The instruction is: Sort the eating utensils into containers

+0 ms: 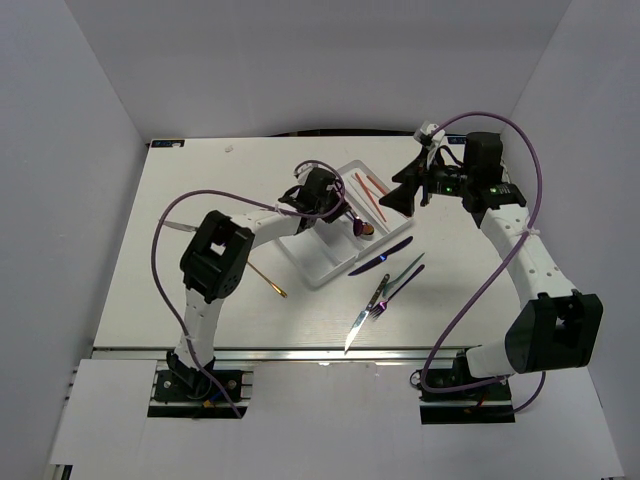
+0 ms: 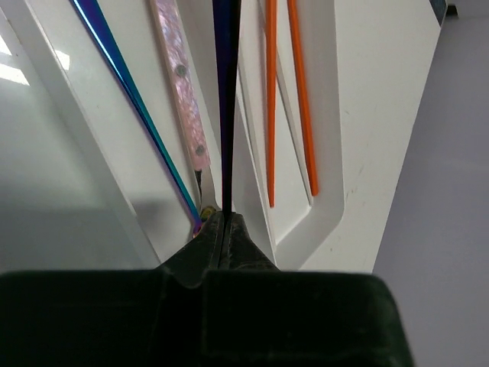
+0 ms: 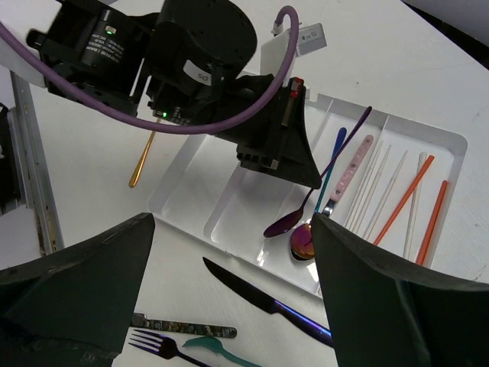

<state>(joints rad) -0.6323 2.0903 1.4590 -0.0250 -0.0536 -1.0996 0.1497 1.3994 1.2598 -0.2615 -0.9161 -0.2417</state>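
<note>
Spoon (image 3: 284,223), slim glossy purple, pinched by its thin handle, bowl low in the white plastic tray (image 3: 412,126)
Left gripper (image 2: 226,223) clamps it, arm stretched to the tray; right gripper (image 3: 231,229) hangs above, jaws spread wide

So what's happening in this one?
The left gripper is shut on a dark purple spoon, holding it in a compartment of the white tray beside a pink-handled utensil. Orange chopsticks lie in another compartment. The right gripper hangs open near the tray, holding nothing. A dark knife, a purple fork, a silver knife and a gold-coloured utensil lie on the table outside the tray, not yet sorted.
</note>
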